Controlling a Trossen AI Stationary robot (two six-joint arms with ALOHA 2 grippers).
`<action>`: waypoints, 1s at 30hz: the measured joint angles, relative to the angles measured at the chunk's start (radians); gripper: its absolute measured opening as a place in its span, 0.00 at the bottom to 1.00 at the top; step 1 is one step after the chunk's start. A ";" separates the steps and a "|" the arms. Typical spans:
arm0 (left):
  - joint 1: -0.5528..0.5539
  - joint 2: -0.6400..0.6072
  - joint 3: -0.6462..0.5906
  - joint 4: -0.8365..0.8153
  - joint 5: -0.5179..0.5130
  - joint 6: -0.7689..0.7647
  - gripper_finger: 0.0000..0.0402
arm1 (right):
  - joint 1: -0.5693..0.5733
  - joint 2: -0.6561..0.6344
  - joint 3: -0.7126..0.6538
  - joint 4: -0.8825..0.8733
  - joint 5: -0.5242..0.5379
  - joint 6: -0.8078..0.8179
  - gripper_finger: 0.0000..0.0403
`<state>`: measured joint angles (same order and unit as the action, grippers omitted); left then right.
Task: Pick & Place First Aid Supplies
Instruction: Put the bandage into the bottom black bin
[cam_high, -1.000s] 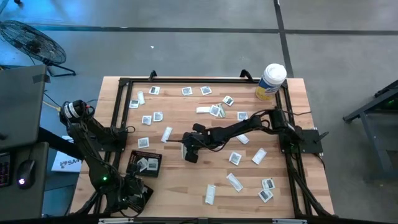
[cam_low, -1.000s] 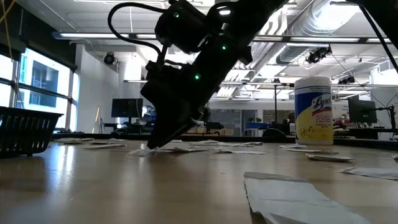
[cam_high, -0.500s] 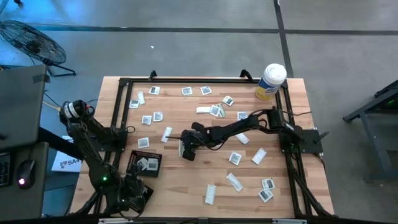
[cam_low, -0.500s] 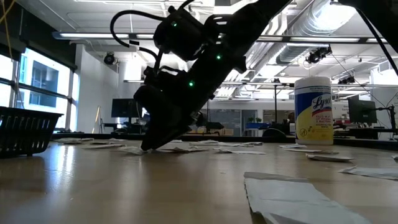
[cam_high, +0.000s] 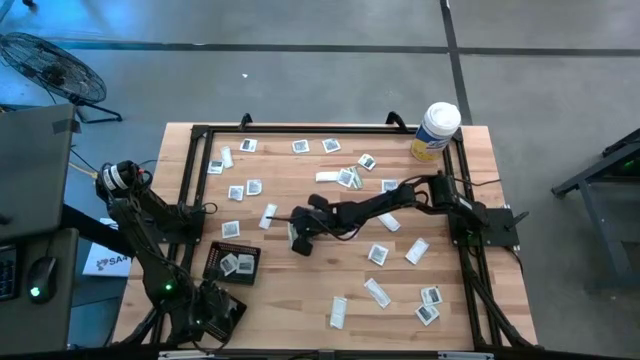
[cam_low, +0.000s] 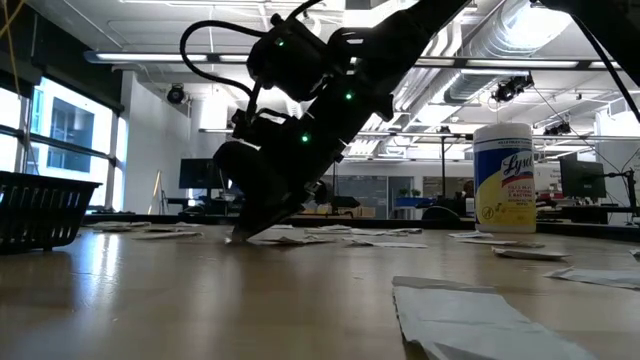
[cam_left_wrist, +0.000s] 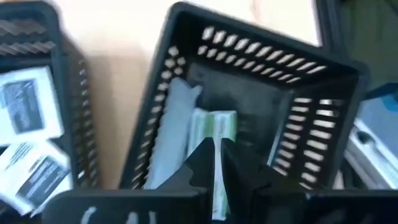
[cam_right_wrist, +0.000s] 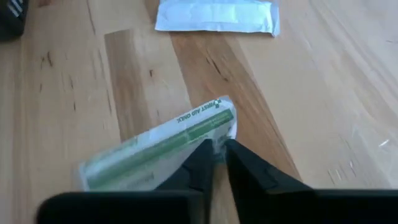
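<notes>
Small flat first aid packets lie scattered on the wooden table (cam_high: 300, 330). Near the table's middle my right gripper (cam_right_wrist: 216, 146) (cam_high: 297, 240) is shut on a green-and-white packet (cam_right_wrist: 155, 152) that lies flat on the wood. At the near left corner my left gripper (cam_left_wrist: 216, 152) (cam_high: 222, 305) hangs shut over a black mesh tray (cam_left_wrist: 261, 99). That tray holds a pale green packet (cam_left_wrist: 211, 127) and a white strip (cam_left_wrist: 171, 134). A second tray (cam_high: 232, 262) beside it holds square white pads. My right gripper pinches the green-and-white packet's long edge (cam_right_wrist: 208, 132) between its two fingertips, near the end printed with text. The fingers slant down from the table's right side, across the packet (cam_low: 240, 235). The rest of the packet lies on the table. My left gripper stands right over the green packet in the tray; whether it touches it, I cannot tell.
A white canister with a yellow label (cam_high: 436, 130) (cam_low: 515, 180) stands at the far right corner. A white strip wrapper (cam_right_wrist: 214, 15) lies just beyond the held packet. More packets lie at the near right (cam_high: 377, 254) and along the far side (cam_high: 330, 146).
My right gripper has gone a little toward the table's left edge and down to the tabletop, and has shut on the green-and-white packet's edge. The packet still lies on the wood.
</notes>
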<state>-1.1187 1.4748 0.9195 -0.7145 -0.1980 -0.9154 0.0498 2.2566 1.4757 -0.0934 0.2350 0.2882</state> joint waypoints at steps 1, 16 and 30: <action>0.000 0.000 0.014 -0.036 0.000 -0.017 0.06 | 0.000 0.000 0.000 0.001 0.003 0.000 0.03; 0.017 -0.026 0.205 -0.365 -0.768 0.016 0.06 | 0.123 -0.126 -0.003 0.055 0.215 -0.103 0.00; 0.327 -0.028 0.190 -0.053 -0.759 0.088 0.50 | 0.354 -0.177 -0.002 0.144 0.847 -0.455 0.00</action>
<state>-0.7916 1.4464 1.1095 -0.7671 -0.9573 -0.8277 0.4036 2.0796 1.4738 0.0504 1.0820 -0.1668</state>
